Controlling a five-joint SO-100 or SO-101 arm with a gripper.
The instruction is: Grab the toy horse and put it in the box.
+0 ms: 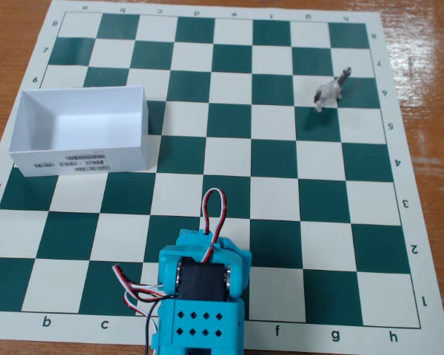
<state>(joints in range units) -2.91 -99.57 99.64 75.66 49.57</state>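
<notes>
In this view, a green-and-white printed chessboard mat [229, 170] lies flat on a brown wooden tabletop [429, 66], with letters along its near and far edges and numbers down both sides. At the bottom edge, a little left of centre, stands the turquoise plastic body of the robot arm [200, 296], with a black servo set into it and red, white and black wires looping up from its top and out to its left. The fingers themselves are hidden beneath this body, so I cannot tell whether they are open or closed, and nothing shows them gripping anything.

The tiny grey-and-white plastic toy horse [330, 90], with its darker head and mane, stands upright on the mat well apart from the arm, far up and to the right of it in this view, on the squares near the mat's right border beside the number 6. Its head points toward the upper right.

The white rectangular low-walled cardboard box [29, 126] sits on the mat's left side, up and to the left of the arm and clear of it. Its open top shows a bare white inside, and a barcode label [85, 160] runs along the long wall facing the arm. Horse and box are well apart, with several squares between them.
</notes>
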